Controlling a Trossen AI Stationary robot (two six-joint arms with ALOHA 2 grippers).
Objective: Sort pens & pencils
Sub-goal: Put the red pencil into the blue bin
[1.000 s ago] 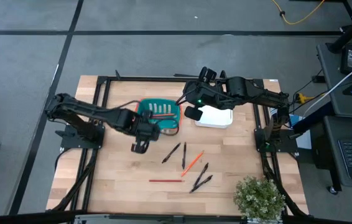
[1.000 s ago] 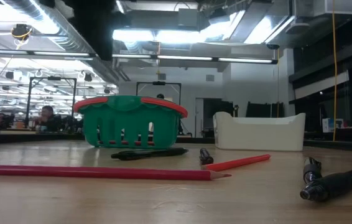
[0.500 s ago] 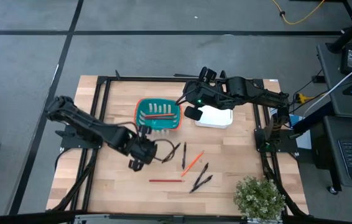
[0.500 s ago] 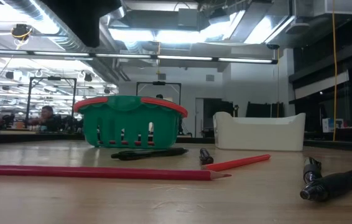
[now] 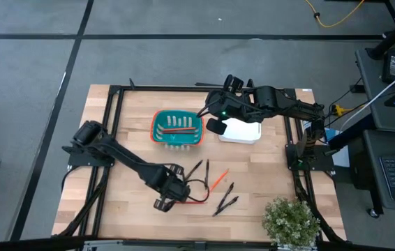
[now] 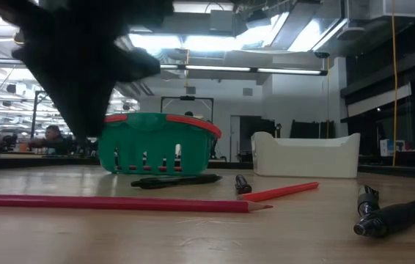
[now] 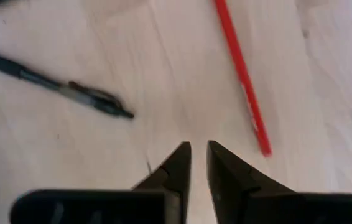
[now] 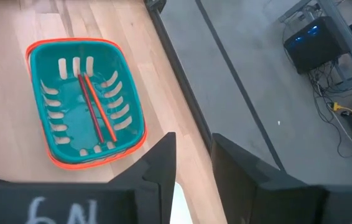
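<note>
My left gripper [image 5: 162, 203] [image 7: 197, 148] hangs low over the table near its near edge. Its fingers are a narrow gap apart and hold nothing. A red pencil [image 7: 241, 74] [image 6: 127, 203] lies flat just ahead of the fingertips, beside a black pen [image 7: 58, 87]. A second pencil [image 5: 215, 182] and several black pens [image 5: 226, 197] lie flat to the right. The teal basket [image 5: 157, 132] holds two pencils [image 8: 95, 109]. My right gripper [image 5: 215, 126] [image 8: 193, 155] waits slightly open above the gap between basket and white bin [image 5: 243, 131].
A potted plant [image 5: 292, 222] stands at the table's near right corner. The black frame rails [image 5: 114, 111] run along the table's sides. Bare wood lies left of and nearer than the scattered sticks. The left arm [image 6: 83, 73] shows as a dark blur in the low view.
My left gripper has swung from beside the teal basket toward the table's near edge and somewhat right, descending over the red pencil lying there. The pens, pencils, basket and bin have stayed put.
</note>
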